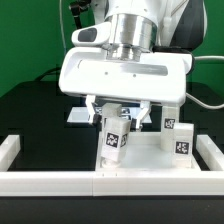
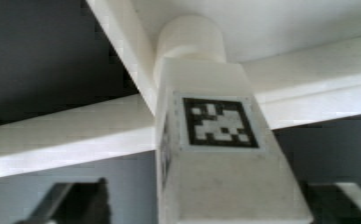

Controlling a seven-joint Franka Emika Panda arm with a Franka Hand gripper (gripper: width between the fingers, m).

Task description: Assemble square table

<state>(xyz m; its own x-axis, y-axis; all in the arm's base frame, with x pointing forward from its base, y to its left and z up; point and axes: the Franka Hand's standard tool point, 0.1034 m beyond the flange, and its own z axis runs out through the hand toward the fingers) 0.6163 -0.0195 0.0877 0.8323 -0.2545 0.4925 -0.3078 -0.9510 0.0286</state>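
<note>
Black tabletop (image 1: 30,110), white border wall (image 1: 60,181) in front, green backdrop (image 1: 30,40).

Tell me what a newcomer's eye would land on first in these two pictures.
First, the robot's bulky white gripper at the centre of the exterior view, hanging over a white tagged leg block leaning at a tilt between its fingers. In the wrist view that block fills the frame, its black-and-white tag facing the camera. Next, a second white tagged leg block stands toward the exterior view's right, behind the long low white border wall.
</note>
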